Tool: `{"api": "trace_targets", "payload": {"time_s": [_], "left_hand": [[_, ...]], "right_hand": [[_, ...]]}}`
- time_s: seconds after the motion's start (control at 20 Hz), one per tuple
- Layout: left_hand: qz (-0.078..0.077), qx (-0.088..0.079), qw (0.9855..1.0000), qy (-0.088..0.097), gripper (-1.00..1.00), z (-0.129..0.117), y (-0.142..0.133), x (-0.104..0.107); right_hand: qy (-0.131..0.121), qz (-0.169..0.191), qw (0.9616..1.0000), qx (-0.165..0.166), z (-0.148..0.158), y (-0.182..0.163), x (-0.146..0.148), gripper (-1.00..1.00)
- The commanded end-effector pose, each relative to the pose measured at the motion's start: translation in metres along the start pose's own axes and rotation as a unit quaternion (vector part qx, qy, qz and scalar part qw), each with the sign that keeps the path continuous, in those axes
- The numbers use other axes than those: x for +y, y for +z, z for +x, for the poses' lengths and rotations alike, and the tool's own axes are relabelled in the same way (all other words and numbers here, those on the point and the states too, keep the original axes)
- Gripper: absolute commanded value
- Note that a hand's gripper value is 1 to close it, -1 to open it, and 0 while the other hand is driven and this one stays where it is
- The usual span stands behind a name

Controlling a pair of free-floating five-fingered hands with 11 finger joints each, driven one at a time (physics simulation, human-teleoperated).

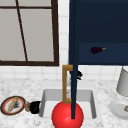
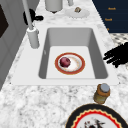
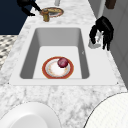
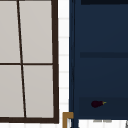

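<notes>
1. At the far left of the front view, a decorated plate (image 1: 12,105) lies on the marble tabletop (image 1: 25,87), near its front edge.
2. A small jar (image 1: 27,106) stands just right of that plate, between it and the left hand (image 1: 35,107).
3. The left hand hovers at the sink's left rim, just beside the jar. In the left side view its fingers (image 2: 112,56) are spread and straight, holding nothing, above the front tabletop strip beside the basin.
4. The sink (image 2: 50,50) is a deep rectangular basin. A red-rimmed plate (image 2: 71,64) lies flat on its floor, with a dark red round fruit (image 2: 65,61) resting on it; bare floor surrounds the plate on all sides.
5. In the front view a red ball (image 1: 67,115) sits low at the middle, in front of the sink.
6. An open cabinet door (image 1: 73,57), seen edge-on with a brass handle (image 1: 65,83), hangs down over the sink's middle.
7. The right hand (image 3: 103,27) is just right of the faucet, above the back rim, fingers pointing downward, close to the wall.
8. An eggplant (image 1: 97,50) lies on the cabinet shelf (image 1: 110,58), upper right.
9. At the right, a white plate (image 1: 118,108) and a grey container (image 1: 123,82) occupy the tabletop.
</notes>
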State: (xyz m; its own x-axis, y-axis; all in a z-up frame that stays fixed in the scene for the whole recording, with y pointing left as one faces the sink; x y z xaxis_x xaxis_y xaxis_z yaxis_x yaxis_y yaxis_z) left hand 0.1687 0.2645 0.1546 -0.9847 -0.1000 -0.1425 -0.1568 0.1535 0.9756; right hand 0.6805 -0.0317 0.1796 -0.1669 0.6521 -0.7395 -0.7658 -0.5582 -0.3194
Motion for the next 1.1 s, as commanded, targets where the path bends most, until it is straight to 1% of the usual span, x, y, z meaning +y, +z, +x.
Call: {"api": "trace_targets", "payload": {"time_s": [0.0, 0.2, 0.3, 0.4, 0.45, 0.5, 0.55, 0.7, 0.75, 0.8, 0.85, 1.05], "left_hand": [[0.0, 0.0, 1.0, 0.0, 0.0, 0.0, 0.0, 0.0], [0.0, 0.0, 1.0, 0.0, 0.0, 0.0, 0.0, 0.0], [0.0, 0.0, 1.0, 0.0, 0.0, 0.0, 0.0, 0.0], [0.0, 0.0, 1.0, 0.0, 0.0, 0.0, 0.0, 0.0], [0.0, 0.0, 1.0, 0.0, 0.0, 0.0, 0.0, 0.0], [0.0, 0.0, 1.0, 0.0, 0.0, 0.0, 0.0, 0.0], [0.0, 0.0, 1.0, 0.0, 0.0, 0.0, 0.0, 0.0], [0.0, 0.0, 1.0, 0.0, 0.0, 0.0, 0.0, 0.0], [0.0, 0.0, 1.0, 0.0, 0.0, 0.0, 0.0, 0.0], [0.0, 0.0, 1.0, 0.0, 0.0, 0.0, 0.0, 0.0], [0.0, 0.0, 1.0, 0.0, 0.0, 0.0, 0.0, 0.0], [0.0, 0.0, 1.0, 0.0, 0.0, 0.0, 0.0, 0.0]], "right_hand": [[-0.02, -0.004, 0.9995, -0.023, -0.018, 0.014, -0.008, -1.0], [-0.02, 0.003, 0.9995, -0.026, -0.018, 0.014, -0.008, -1.0], [-0.016, 0.006, 0.9996, -0.024, -0.02, 0.015, -0.008, -1.0], [-0.007, 0.009, 0.9998, -0.016, -0.027, 0.016, -0.007, -1.0], [-0.004, 0.013, 0.9998, -0.012, -0.026, 0.011, -0.004, -1.0], [0.002, 0.015, 0.9998, -0.01, -0.011, 0.001, 0.002, -1.0], [0.001, 0.014, 0.9999, -0.007, -0.002, 0.001, 0.0, -1.0], [0.003, 0.015, 0.9999, -0.007, -0.006, -0.001, 0.003, -1.0], [-0.016, 0.003, 0.9998, -0.013, -0.02, 0.004, 0.002, -1.0], [-0.031, -0.001, 0.9993, -0.023, -0.028, 0.007, -0.001, -1.0], [-0.036, -0.002, 0.999, -0.026, -0.032, 0.008, -0.001, -1.0], [-0.052, -0.005, 0.9972, -0.054, -0.055, 0.019, -0.003, -1.0]]}}
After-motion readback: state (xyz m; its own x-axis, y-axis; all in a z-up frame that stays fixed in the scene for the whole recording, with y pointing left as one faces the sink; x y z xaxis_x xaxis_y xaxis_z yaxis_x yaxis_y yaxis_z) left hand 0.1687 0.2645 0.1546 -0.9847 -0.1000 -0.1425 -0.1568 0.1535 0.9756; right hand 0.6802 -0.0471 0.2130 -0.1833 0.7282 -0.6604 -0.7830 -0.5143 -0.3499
